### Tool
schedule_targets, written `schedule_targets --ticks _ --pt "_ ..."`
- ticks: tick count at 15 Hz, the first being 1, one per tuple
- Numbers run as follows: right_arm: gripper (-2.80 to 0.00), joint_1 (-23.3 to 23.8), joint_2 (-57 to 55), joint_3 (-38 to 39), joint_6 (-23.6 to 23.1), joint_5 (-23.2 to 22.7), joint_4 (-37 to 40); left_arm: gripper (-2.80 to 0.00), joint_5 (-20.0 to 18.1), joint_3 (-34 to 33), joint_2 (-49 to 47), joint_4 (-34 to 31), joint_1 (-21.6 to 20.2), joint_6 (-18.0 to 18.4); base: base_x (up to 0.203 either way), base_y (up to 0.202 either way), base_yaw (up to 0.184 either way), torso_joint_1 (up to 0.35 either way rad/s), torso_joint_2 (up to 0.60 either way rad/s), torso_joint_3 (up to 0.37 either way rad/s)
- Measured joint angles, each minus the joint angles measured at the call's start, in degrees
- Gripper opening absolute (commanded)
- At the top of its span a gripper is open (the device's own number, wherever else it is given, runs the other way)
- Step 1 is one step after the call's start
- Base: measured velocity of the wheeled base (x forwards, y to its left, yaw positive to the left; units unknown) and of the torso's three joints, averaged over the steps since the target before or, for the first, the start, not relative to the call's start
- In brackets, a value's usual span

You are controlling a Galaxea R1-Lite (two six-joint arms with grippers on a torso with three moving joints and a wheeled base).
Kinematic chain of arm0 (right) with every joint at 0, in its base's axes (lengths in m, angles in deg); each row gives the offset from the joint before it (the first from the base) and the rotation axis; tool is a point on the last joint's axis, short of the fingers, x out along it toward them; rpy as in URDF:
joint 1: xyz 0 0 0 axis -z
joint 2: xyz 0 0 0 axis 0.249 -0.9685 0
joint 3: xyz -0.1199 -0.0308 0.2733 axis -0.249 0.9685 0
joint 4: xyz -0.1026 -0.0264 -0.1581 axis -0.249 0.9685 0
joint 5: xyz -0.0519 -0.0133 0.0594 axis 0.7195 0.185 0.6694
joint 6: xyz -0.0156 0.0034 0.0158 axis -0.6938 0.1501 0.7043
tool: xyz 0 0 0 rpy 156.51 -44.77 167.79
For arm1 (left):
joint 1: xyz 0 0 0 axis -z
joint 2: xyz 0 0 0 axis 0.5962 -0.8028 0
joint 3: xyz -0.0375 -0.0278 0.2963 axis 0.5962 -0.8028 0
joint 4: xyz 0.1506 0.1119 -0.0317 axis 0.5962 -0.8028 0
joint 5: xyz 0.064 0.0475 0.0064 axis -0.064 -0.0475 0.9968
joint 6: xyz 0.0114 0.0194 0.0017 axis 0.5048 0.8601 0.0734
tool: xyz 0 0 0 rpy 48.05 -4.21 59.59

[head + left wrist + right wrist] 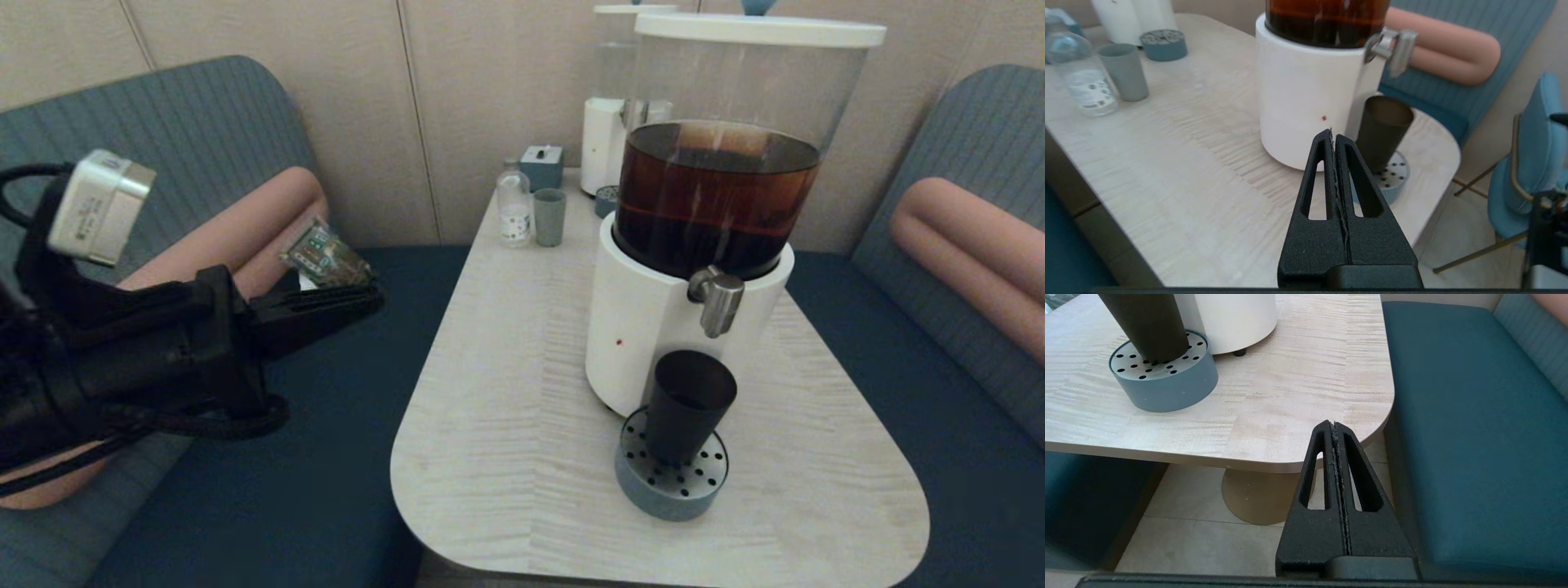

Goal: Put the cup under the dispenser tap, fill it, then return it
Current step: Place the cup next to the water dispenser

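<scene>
The dark tapered cup [687, 404] stands upright on the round perforated blue-grey drip tray [671, 482], directly below the brushed-steel dispenser tap [718, 300] of the big tank of brown liquid [714, 196]. The cup [1382, 130] and the tap [1397, 45] also show in the left wrist view, and the cup's lower part [1147, 324] in the right wrist view. My left gripper [371, 298] hangs shut and empty over the bench left of the table, well away from the cup. My right gripper [1333, 424] is shut and empty, low beside the table's near right corner.
At the back of the pale wooden table [506, 408] stand a clear bottle [514, 204], a small grey-green cup [549, 217], a small blue box [541, 167] and a second dispenser with clear liquid [608, 122]. Blue benches with pink bolsters [963, 245] flank the table.
</scene>
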Motion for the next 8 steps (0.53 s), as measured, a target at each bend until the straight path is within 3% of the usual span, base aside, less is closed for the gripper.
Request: schedule_targets --ticks 3,8 --pt "-2.80 0.00 0.00 0.00 0.01 0.00 0.01 -2.80 -1.79 0.21 -7.51 5.72 0.22 0.94 0.000 0.000 0.000 0.000 0.00 0.000" --pt "-2.80 0.00 0.00 0.00 -0.01 0.00 0.01 -2.80 -2.11 3.73 -15.73 8.26 1.40 2.07 0.000 0.000 0.000 0.000 0.00 0.000"
